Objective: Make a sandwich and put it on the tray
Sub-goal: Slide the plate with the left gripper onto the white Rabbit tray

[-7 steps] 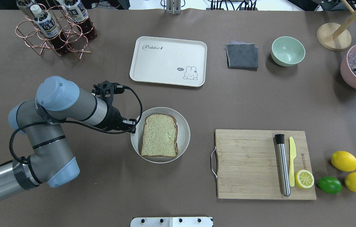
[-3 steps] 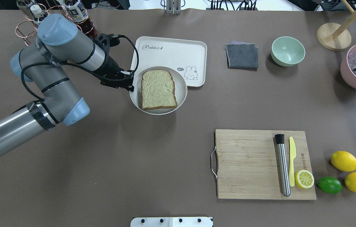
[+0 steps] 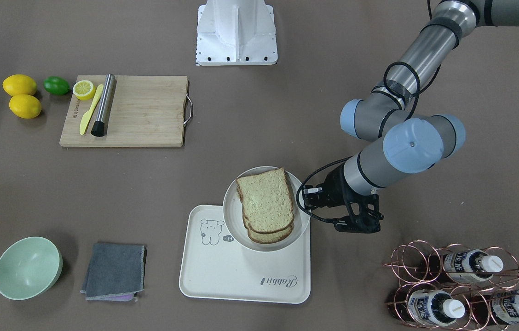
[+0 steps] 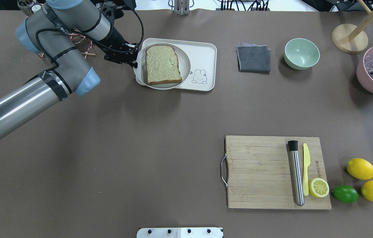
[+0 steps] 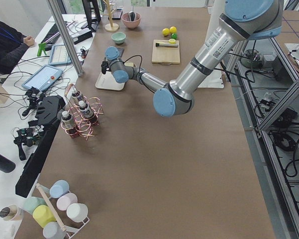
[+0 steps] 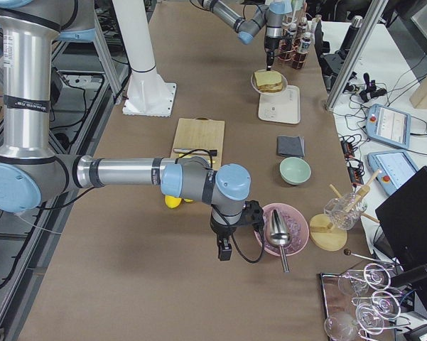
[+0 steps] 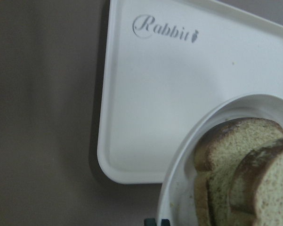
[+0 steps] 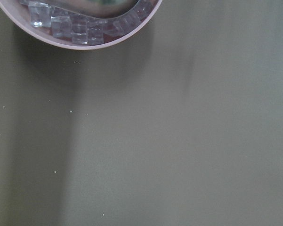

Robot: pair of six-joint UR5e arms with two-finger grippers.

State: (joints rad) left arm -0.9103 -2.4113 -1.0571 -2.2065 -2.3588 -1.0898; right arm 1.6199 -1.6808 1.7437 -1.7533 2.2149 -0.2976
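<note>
White plate (image 4: 185, 61) and the sandwich (image 4: 162, 64) on it are held by the left gripper (image 4: 136, 57), which is clamped on the rim at the side nearest the left arm. The sandwich lies flat just beside the gripper, towards the middle of the tabletop (image 4: 140, 148), its two brown-crusted slices stacked with the upper one slightly offset from the lower. The filling is not visible from any camera.

The plate sits over the left part of the cream tray (image 4: 203, 54), and its edge overhangs the tray's near-left corner. In the front-facing view the plate (image 3: 232, 214) covers that same corner of the tray (image 3: 222, 276), and the gripper (image 3: 306, 198) is beside the tray, over bare tabletop. From the right-hand side camera the plate seems to be raised a little above the tray rather than resting on it, though at that distance this is uncertain. The left wrist camera looks down past the plate rim (image 7: 181, 183) and the sandwich (image 7: 240, 174) onto the tray's "Rabbit" script (image 7: 165, 30).

The right gripper (image 6: 224, 250) hangs well apart from all this, just beside a pink bowl (image 6: 280, 229) of ice cubes. I cannot tell whether it is open or closed.
</note>
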